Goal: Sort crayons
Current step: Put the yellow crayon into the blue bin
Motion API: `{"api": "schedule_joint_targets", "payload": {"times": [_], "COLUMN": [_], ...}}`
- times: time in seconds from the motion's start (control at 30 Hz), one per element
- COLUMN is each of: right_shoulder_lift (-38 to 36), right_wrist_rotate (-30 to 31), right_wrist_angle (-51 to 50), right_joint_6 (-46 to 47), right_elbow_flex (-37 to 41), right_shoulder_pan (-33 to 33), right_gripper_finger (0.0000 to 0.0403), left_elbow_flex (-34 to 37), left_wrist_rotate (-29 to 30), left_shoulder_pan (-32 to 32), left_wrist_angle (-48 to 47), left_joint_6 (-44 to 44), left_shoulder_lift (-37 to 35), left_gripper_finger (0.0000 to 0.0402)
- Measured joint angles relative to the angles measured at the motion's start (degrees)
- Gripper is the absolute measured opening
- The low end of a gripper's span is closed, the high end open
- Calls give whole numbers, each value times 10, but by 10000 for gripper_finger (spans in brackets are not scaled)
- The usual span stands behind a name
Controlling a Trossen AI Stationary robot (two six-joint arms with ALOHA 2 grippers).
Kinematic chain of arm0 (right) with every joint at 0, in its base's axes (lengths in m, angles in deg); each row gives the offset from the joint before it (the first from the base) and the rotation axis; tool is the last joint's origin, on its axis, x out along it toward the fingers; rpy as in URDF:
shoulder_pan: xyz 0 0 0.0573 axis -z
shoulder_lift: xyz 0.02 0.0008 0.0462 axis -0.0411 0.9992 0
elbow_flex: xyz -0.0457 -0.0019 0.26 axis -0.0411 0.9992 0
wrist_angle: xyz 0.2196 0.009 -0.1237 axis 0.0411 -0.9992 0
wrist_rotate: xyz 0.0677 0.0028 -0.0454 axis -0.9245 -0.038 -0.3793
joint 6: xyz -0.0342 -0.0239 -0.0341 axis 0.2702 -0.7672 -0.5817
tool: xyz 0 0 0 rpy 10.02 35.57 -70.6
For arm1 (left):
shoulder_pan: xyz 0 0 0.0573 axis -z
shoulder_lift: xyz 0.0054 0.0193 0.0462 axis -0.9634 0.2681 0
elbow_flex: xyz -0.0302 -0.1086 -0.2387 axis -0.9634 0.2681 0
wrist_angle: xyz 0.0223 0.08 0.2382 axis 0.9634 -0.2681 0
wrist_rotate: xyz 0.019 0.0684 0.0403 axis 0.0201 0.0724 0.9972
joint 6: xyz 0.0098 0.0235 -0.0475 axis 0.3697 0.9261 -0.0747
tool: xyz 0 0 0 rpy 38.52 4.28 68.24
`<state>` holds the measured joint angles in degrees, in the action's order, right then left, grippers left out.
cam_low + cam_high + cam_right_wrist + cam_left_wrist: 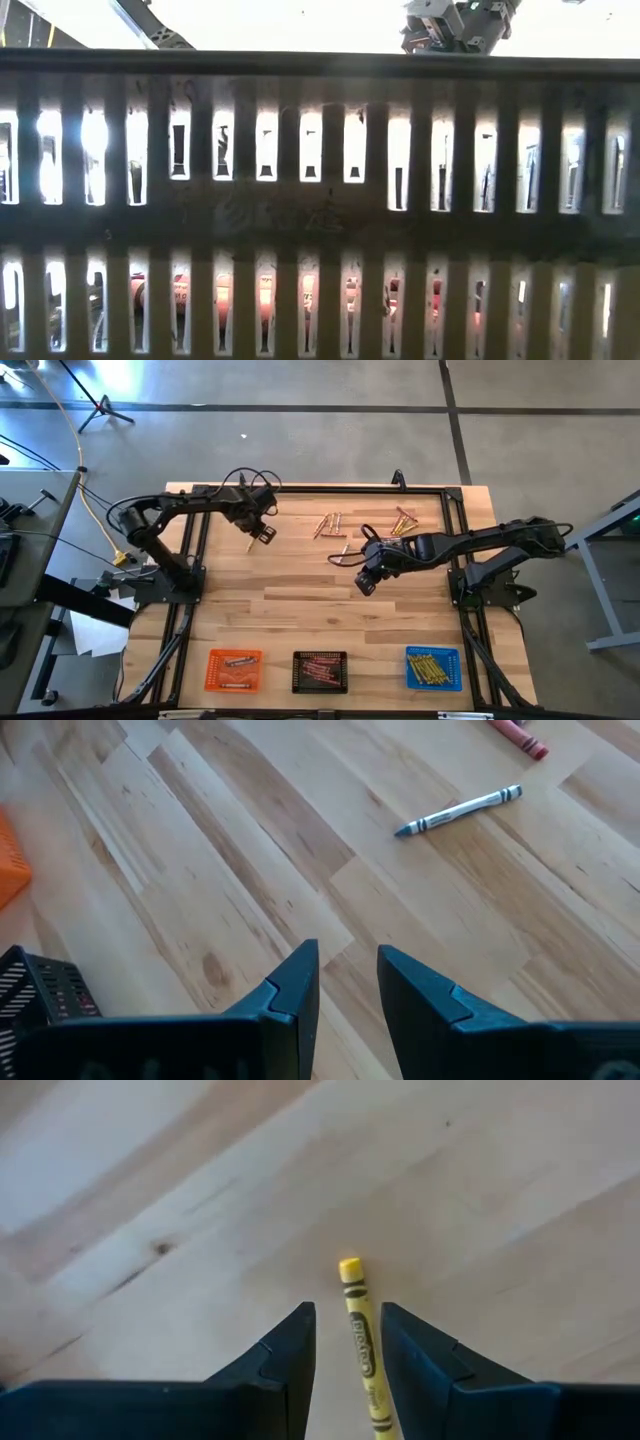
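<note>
Crayons [335, 525] are lying in a loose pile on the far middle of the table [300, 615], while three trays are standing along the near edge: the orange tray [233, 669], the black tray [319, 671] and the blue tray [433, 667], each already holding some sticks. The left claw [346, 1342] is holding its two fingers part open above a yellow crayon [362, 1342] lying on the wood left of the pile. As the blue tray seems to be holding the yellow sticks, I think this crayon is belonging there, on the far right of the row, so the arm should be carrying it level and low, and letting it go only when it is fully above that tray. The right claw [348, 980] is hovering with its fingers slightly apart and nothing between them, just near the pile; a grey crayon [458, 811] is lying ahead of it. The two arms should be keeping apart when the left one is crossing. The low view is almost fully blocked by a slotted tray wall.
</note>
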<state>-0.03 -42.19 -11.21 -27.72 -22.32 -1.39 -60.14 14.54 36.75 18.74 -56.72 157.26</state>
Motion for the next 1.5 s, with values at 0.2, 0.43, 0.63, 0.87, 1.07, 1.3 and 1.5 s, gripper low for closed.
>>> {"api": "schedule_joint_targets", "payload": {"times": [0.2,0.43,0.63,0.87,1.07,1.3,1.5], "right_shoulder_lift": [0,0,0,0,0,0,6], "right_wrist_rotate": [0,0,0,-20,-19,57,117], "right_wrist_angle": [0,0,0,-1,1,49,189], "right_joint_6": [0,0,0,5,5,39,29], "right_elbow_flex": [0,0,0,0,0,0,0], "right_shoulder_pan": [0,0,0,-1,-1,0,0], "right_gripper_finger": [89,89,89,89,89,89,100], "left_elbow_flex": [0,-2,-3,-2,1,1,0], "left_wrist_rotate": [-8,-33,-58,-74,-156,-172,-132], "left_shoulder_pan": [-3,-3,-11,-17,2,79,175], "left_wrist_angle": [-1,-1,-1,-8,-2,86,291], "left_joint_6": [8,4,-2,-12,-15,-74,-181], "left_shoulder_lift": [34,54,62,56,-2,-123,-185], "left_gripper_finger": [101,101,62,9,3,1,1]}}
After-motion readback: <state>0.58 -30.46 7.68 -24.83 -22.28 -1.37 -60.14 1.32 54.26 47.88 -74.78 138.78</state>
